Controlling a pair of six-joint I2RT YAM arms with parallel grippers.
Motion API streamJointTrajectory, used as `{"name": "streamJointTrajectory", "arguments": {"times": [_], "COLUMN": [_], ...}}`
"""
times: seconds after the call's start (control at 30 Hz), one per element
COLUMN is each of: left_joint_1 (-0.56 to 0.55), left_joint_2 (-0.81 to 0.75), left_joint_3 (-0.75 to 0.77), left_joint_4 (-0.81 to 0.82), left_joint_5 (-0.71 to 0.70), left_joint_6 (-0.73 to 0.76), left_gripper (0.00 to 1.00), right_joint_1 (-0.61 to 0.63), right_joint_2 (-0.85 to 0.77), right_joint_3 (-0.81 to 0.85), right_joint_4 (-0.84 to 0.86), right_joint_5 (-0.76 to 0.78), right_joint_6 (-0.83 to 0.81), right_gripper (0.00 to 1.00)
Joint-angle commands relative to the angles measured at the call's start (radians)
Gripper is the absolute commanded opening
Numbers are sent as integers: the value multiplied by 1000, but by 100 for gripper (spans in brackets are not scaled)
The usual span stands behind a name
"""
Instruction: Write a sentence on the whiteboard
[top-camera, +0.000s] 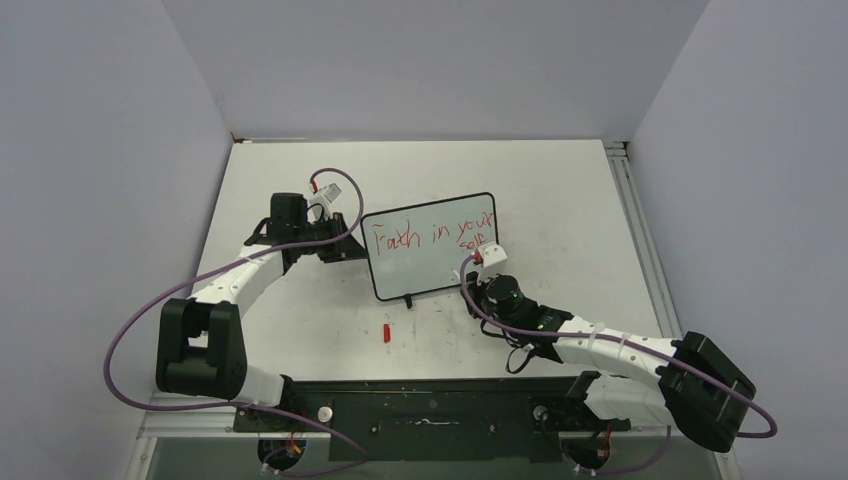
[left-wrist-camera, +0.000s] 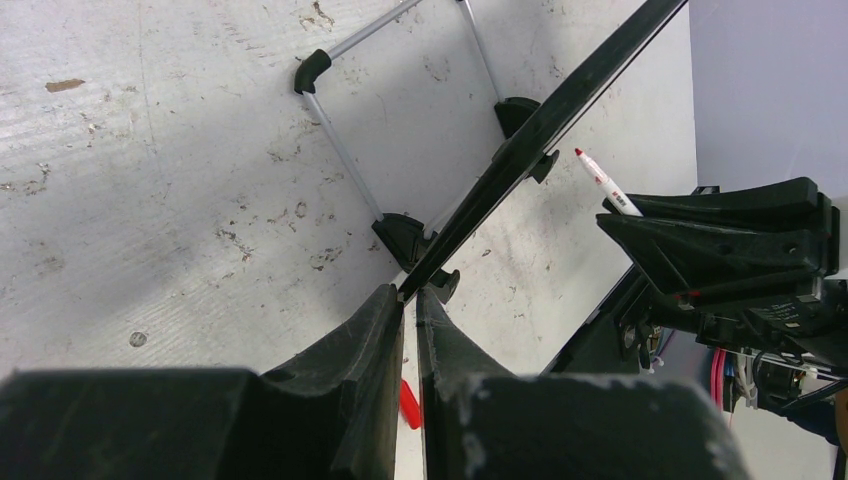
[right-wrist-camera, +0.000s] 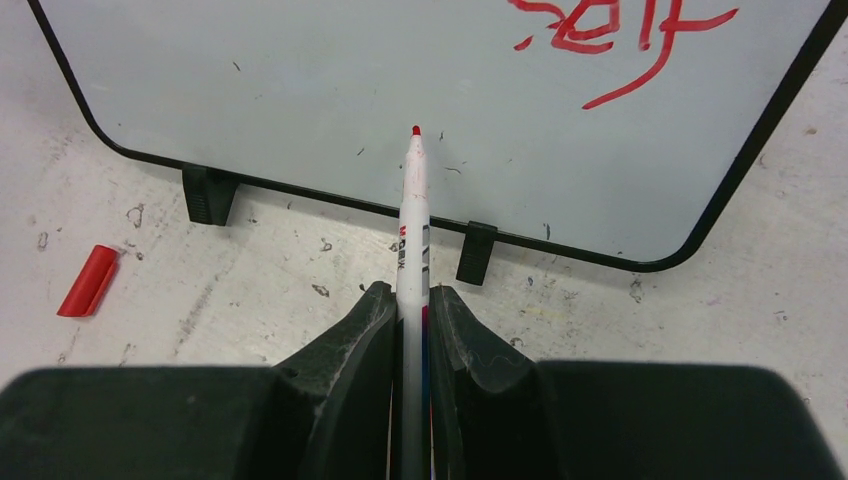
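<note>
White and glossy, with a thin black frame and rounded corners, the whiteboard (top-camera: 420, 268) stands near the middle of the table (top-camera: 570, 200). It is tilted back and turned slightly, so its right end sits farther from the arms. The right wrist view shows two small black feet (right-wrist-camera: 208, 193) along its lower edge, resting on the scuffed tabletop. From the left wrist view a thin metal wire stand (left-wrist-camera: 340, 150) props it from behind.

Red handwriting, the sentence (top-camera: 432, 235), slants upward across the top half of the board and reads roughly "Faith in your", with "self" tucked beneath the last word at the right. In the right wrist view only "self" (right-wrist-camera: 610, 25) shows, ending in a long trailing stroke. The lower part of the board is bare apart from a few specks.

At the board's left edge, the left gripper (left-wrist-camera: 410, 295) is pinched onto the black frame, which runs straight between its fingers. The right gripper (right-wrist-camera: 412, 295) is clamped around a white marker (right-wrist-camera: 412, 220) with a red tip. The tip points at the blank area below "self"; it may be touching the surface, but the angle does not settle that. A red cap (top-camera: 387, 331) lies on the table just in front of the board, apart from both arms.
</note>
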Motion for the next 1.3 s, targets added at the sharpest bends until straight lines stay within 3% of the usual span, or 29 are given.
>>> {"name": "streamJointTrajectory", "arguments": {"times": [0.0,0.87,0.9,0.97,1.27], "left_joint_1": [1,-1,-1,-1,0], "left_joint_2": [-27,-36,-36,-36,-39], "left_joint_3": [39,38,37,37,37], "left_joint_4": [14,15,14,14,15], "left_joint_5": [-15,-12,-11,-12,-12], "left_joint_6": [22,22,22,22,22], "left_gripper": [9,9,15,9,9], "right_joint_1": [10,14,14,15,21], "right_joint_2": [39,87,87,87,79], "right_joint_3": [9,2,2,1,0], "right_joint_4": [92,18,15,10,-13], "right_joint_5": [3,54,55,57,67], "right_joint_6": [14,79,81,85,91], "right_gripper": [5,5,5,5,5]}}
